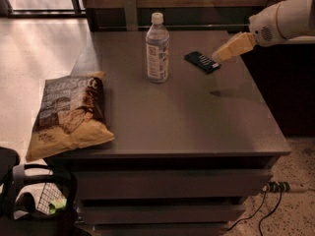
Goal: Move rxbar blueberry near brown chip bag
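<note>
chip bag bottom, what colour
Yellow-tan on the bag, camera view; hand hovers by the bar.

Tan tapered tool (pixel 219 56) at upper right, on rounded white arm (pixel 288 16)

A dark grey bench (pixel 187 124) carries three things. The brown chip bag (pixel 69 114) lies flat at its front left corner, overhanging the edge a little. A water bottle (pixel 157 50) stands upright toward the back, near the middle. The rxbar blueberry (pixel 202 62) lies flat to the right of the bottle, well apart from the bag. The claw (pixel 220 56) reaches in from the right on a white arm (pixel 285 18), angled down, its tip just beside the bar's right end.
</note>
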`<state>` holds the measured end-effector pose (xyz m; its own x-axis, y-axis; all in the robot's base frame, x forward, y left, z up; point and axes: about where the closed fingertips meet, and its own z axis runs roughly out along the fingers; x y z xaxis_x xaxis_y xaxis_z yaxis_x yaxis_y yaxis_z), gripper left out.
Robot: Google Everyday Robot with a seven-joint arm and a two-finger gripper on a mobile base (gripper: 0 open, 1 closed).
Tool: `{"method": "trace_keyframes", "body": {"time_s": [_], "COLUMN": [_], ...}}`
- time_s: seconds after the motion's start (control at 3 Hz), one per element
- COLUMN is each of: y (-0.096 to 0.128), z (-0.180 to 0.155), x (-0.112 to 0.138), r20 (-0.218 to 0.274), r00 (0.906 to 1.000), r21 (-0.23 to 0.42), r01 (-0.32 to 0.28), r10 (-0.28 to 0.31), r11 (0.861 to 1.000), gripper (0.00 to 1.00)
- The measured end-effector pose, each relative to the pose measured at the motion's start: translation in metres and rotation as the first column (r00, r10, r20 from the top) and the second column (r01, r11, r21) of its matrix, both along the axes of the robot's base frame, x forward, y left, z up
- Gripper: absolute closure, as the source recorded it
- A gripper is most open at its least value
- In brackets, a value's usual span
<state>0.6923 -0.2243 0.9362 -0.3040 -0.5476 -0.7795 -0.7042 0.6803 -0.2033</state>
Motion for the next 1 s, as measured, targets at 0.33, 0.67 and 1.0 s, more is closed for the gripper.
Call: {"method": "trace_keyframes", "body": {"time_s": [0.33,0.67,1.0], "y": [0.005,0.01,0.013], "z": [-0.029,-0.05,-0.063], "x": [0.033,0.054,0.062], "r20": [-0.01,-0.022,-0.045], "r00": [0.9998,0.9996,0.9988], "r21": [0.091,0.156,0.187], "r01": [0.015,0.023,0.028], "r10": [-0.014,-0.02,-0.02], "r11": [0.996,0.987,0.982], "gripper": [0.0,0.0,0.0]}}
